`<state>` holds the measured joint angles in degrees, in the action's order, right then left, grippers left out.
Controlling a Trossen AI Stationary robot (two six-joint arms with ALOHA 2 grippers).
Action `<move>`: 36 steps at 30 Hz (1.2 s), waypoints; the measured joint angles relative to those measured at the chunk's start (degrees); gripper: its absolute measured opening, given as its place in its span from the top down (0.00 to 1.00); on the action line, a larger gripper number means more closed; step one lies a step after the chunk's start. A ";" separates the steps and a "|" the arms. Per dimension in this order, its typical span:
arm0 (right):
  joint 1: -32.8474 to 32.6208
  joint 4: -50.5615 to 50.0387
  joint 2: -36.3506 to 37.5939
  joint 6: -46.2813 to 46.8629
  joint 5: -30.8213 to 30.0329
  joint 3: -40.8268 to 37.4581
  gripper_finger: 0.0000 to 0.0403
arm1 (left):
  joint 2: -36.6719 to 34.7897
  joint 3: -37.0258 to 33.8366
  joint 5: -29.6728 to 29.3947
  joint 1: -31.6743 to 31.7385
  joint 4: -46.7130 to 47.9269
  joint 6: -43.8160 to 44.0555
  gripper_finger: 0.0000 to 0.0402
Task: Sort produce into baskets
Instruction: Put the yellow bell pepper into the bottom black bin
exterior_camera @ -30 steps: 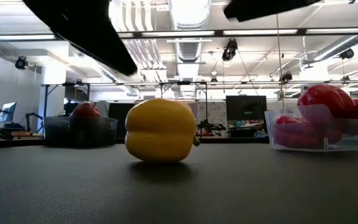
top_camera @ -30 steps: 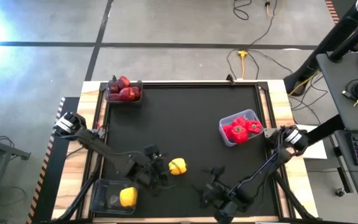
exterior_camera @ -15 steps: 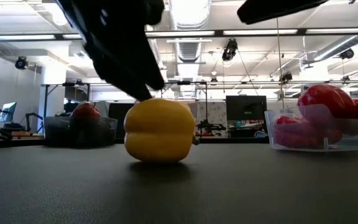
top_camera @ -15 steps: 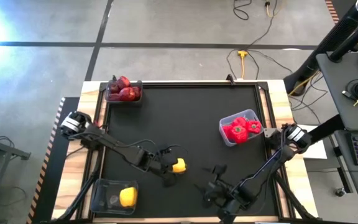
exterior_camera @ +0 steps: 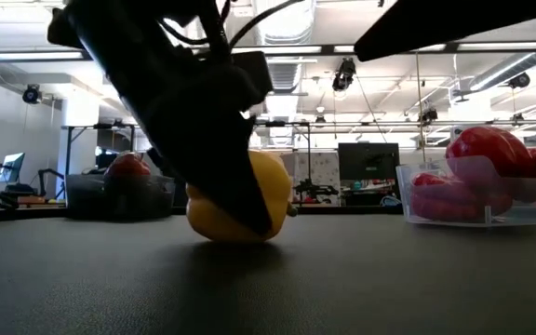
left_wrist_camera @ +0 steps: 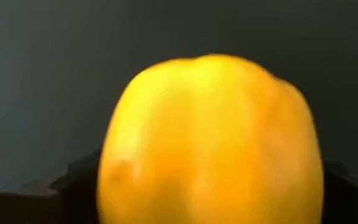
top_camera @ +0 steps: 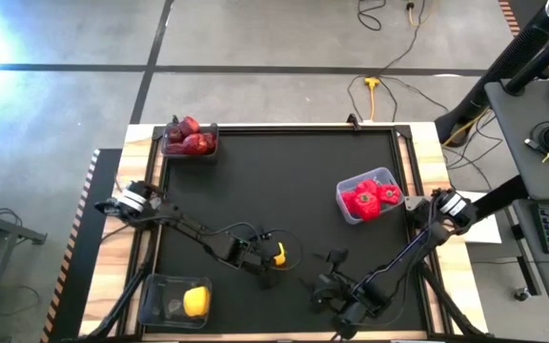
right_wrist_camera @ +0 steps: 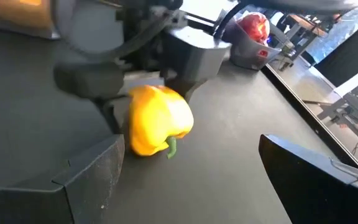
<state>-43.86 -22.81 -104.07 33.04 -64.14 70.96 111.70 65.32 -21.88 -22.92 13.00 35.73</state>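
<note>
A yellow bell pepper lies on its side on the black mat, right of the near-left corner. My left gripper is open and low over it, coming from the left. Its two fingers stand on either side of the pepper, as the right wrist view also shows. My right gripper is open and empty to the pepper's right, near the front edge. One tub at the near left holds another yellow pepper. My left gripper's fingers flank the yellow pepper's sides low down, slanting down from the table's left. Whether they touch it I cannot tell. The pepper rests on the mat.
A tub with dark maroon fruit stands at the far left corner. A clear tub with red peppers stands at the right side. The mat's middle and far part are bare.
My left gripper has gone toward the table's right edge and down, from just left of the yellow pepper, and now straddles it. The pepper has stayed in place on the mat.
</note>
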 joint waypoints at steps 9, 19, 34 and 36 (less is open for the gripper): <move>1.81 1.04 -0.04 0.33 -0.38 -0.93 0.10 | -1.77 1.65 -3.38 -0.72 0.49 -2.37 0.25; 2.63 5.90 -0.04 1.49 -0.40 -5.02 0.10 | -20.86 5.88 2.66 -13.71 31.20 12.22 0.25; 6.76 21.66 -0.09 -1.28 0.14 -11.32 0.10 | -28.21 5.41 8.27 -40.07 57.39 64.73 0.25; 6.76 21.83 -0.09 -1.88 0.14 -10.58 0.10 | -27.60 3.57 11.63 -40.03 55.60 65.05 0.25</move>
<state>-37.10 -0.99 -104.16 31.16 -64.00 60.38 84.09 68.89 -10.24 -62.94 68.60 100.78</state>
